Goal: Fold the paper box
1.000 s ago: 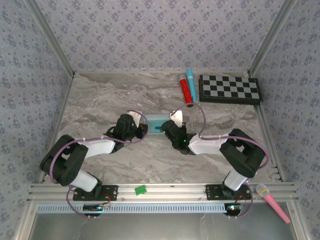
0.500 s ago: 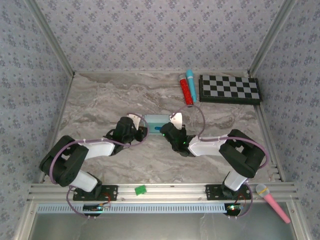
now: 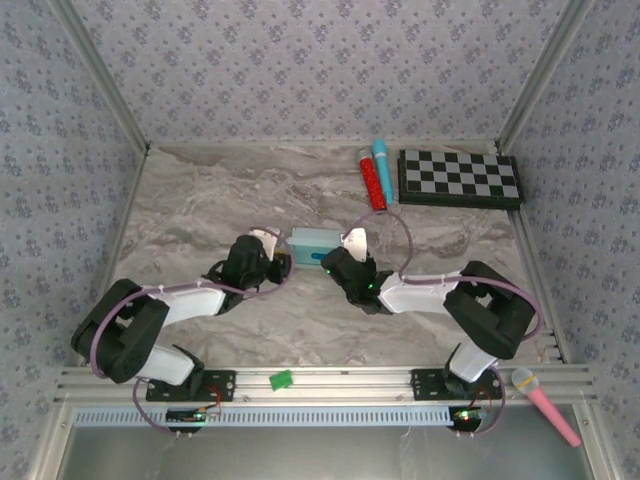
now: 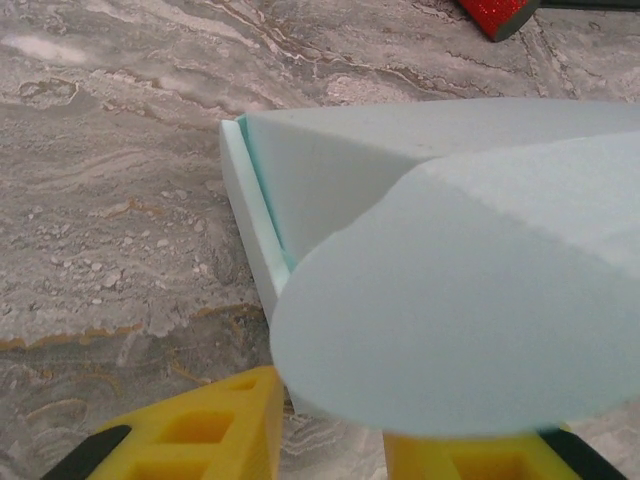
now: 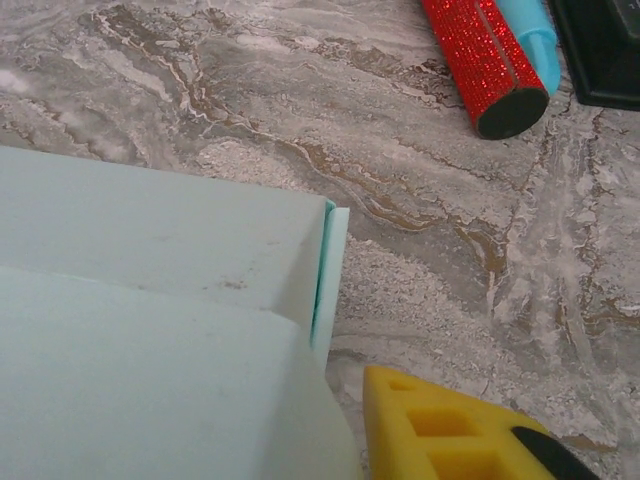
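The paper box (image 3: 311, 243), pale mint-blue card folded into a small rectangular box, lies on the marble table between my two grippers. My left gripper (image 3: 278, 252) is at its left end and my right gripper (image 3: 332, 258) at its right end. In the left wrist view a rounded flap of the box (image 4: 470, 300) hangs over my yellow fingers (image 4: 200, 435), which stand apart with bare table between them. In the right wrist view the box (image 5: 150, 300) covers the left half. One yellow finger (image 5: 450, 430) sits just clear of its edge, and the other is hidden behind the card.
A red glitter cylinder (image 3: 373, 180) and a blue one (image 3: 382, 160) lie at the back, beside a checkerboard (image 3: 459, 177). A pink microphone (image 3: 545, 400) and a small green piece (image 3: 281, 379) rest on the front rail. Patterned walls close in both sides.
Both grippers' jaws have parted and let go of the box. Both wrists have shifted slightly toward the near edge, and the box now rests between them with its lid down.
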Controlling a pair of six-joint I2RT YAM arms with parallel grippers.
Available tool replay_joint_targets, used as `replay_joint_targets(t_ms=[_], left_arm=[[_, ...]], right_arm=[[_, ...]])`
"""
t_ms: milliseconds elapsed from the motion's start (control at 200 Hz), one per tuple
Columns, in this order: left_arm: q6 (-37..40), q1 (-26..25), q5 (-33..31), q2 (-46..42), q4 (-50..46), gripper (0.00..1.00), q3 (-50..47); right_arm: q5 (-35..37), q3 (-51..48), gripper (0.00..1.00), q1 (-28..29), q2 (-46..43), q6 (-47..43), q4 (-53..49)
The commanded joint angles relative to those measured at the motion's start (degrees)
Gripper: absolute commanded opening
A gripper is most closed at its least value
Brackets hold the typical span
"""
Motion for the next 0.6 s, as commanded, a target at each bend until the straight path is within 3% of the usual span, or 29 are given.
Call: replay_joint_targets(t_ms=[0,170,280,595], left_arm=[[0.9,-0.37,-0.55,-2.73,-1.26,0.34,-1.11],[1.33,-0.35,-2.0,-6.54,-3.31,0.43,-3.43],[0.88,-0.34,-4.77,-9.93,-5.23,0.52,-5.38],[1.21,-0.11,-14.89,-19.75,-14.09,0.66,-7.03]], right_arm=[[1.94,-1.17,0.32,0.47,-2.23,0.88,-2.95],[2.6,-2.26,0.42,0.61,-4.1,1.7,-5.32],[2.99,-3.8,0.46,0.64,-6.0,2.48,-6.64],[3.81,-7.94,0.55,0.55,-11.67,3.61,-9.9]])
